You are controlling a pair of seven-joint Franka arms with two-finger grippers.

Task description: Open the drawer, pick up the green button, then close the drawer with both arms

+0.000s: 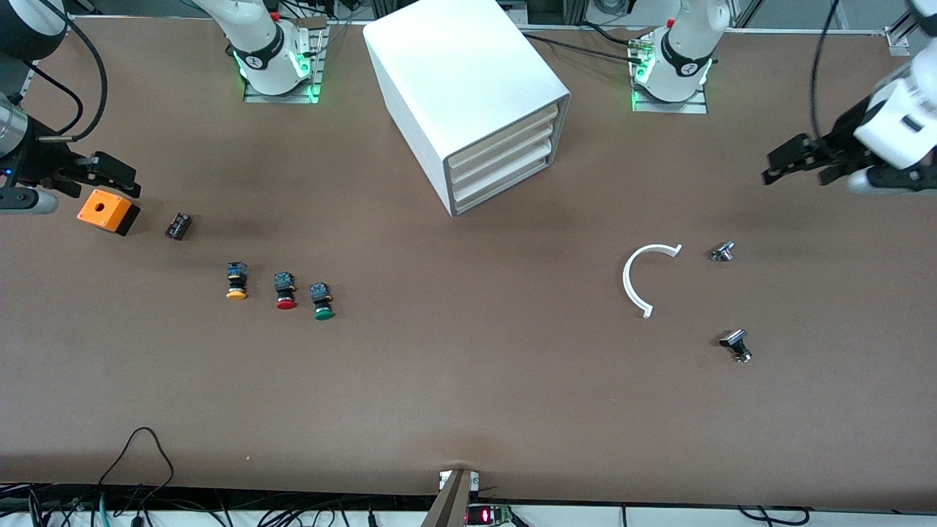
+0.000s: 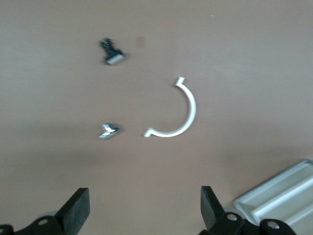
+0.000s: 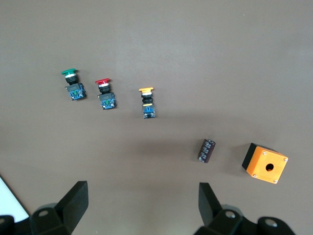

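Nearest the front camera of the three buttons, the green button lies out in the open. Farther back, the drawer sits shut, nothing begun. Right gripper over the orange box, left gripper aloft, both spread empty; opening comes first.

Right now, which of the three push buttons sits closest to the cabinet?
The green-capped button, at the cabinet end of the row; the red-capped button is in the middle, the yellow-capped button farthest off.
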